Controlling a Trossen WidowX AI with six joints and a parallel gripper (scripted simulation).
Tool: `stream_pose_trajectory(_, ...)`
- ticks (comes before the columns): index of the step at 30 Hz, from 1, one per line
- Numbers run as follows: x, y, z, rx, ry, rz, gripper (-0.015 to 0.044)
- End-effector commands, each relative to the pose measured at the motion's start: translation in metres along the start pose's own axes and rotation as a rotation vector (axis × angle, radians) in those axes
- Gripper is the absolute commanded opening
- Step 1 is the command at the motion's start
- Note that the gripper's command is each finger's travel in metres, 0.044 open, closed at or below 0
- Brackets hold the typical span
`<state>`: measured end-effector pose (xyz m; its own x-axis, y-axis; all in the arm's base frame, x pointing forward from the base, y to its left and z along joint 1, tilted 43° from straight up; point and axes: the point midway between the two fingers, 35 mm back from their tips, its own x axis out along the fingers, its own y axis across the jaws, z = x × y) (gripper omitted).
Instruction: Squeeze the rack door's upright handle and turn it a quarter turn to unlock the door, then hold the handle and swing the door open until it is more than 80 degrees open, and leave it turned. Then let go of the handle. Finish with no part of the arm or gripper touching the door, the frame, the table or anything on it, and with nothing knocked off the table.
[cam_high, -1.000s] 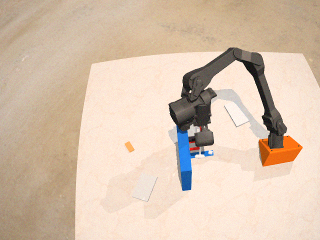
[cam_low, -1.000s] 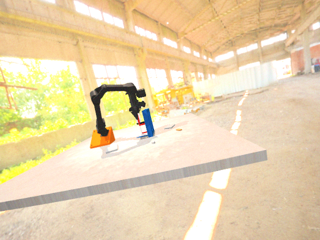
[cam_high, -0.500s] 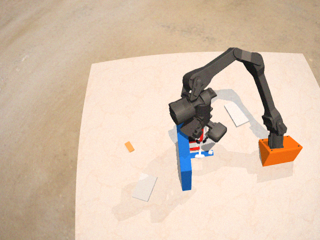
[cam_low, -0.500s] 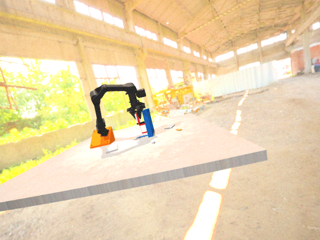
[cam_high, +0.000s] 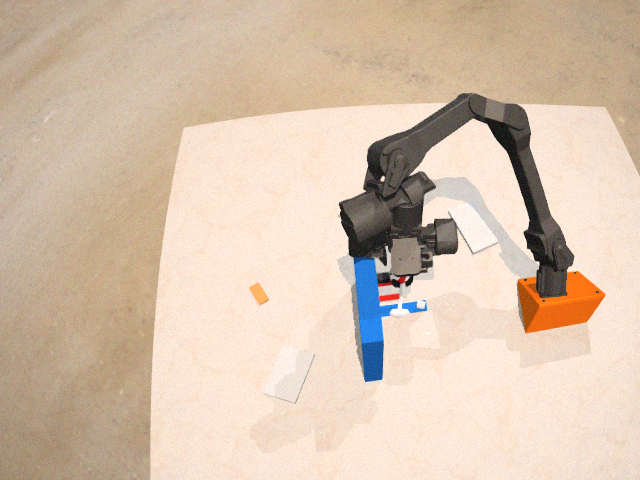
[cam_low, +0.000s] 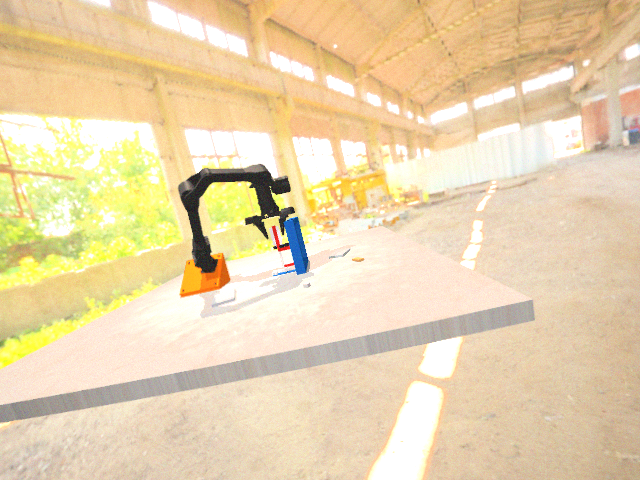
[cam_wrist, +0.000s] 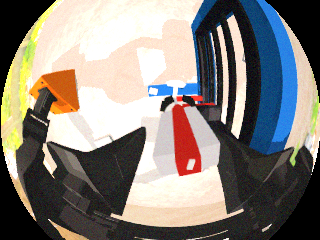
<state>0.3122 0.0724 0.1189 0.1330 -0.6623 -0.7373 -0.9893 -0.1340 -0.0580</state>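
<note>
The upright handle (cam_low: 276, 238) (cam_wrist: 185, 145), white and grey with a red stripe, stands beside the blue rack frame (cam_high: 368, 299) (cam_low: 296, 242) (cam_wrist: 285, 65). In the top view the arm mostly hides the handle. A black bracket (cam_wrist: 214, 112) joins it to the rack side. A black barred panel (cam_wrist: 244, 65) shows within the blue frame, with no clear opening angle visible. My gripper (cam_low: 274, 233) (cam_wrist: 181, 131) is open, pointing down over the handle's top. Its fingers stand on either side of the handle, with gaps visible in the wrist view.
A blue foot (cam_high: 386, 311) (cam_wrist: 162, 90) with a white post (cam_high: 400, 298) stands beside the frame. Two pale flat plates (cam_high: 473, 227) (cam_high: 290, 374) and a small orange block (cam_high: 258, 293) (cam_low: 357, 259) lie on the table (cam_high: 222, 206). The orange arm base (cam_high: 560, 307) (cam_low: 204, 279) stands opposite the rack.
</note>
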Motion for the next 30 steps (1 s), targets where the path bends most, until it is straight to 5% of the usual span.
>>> stream_pose_trajectory(1,0.0037,-0.002,0.0033,-0.196,0.0,0.004,0.0296)
stream_pose_trajectory(11,0.0037,-0.002,0.0033,-0.269,0.0,0.004,0.0296)
stream_pose_trajectory(30,0.0037,-0.002,0.0033,-0.269,0.0,0.004,0.0169)
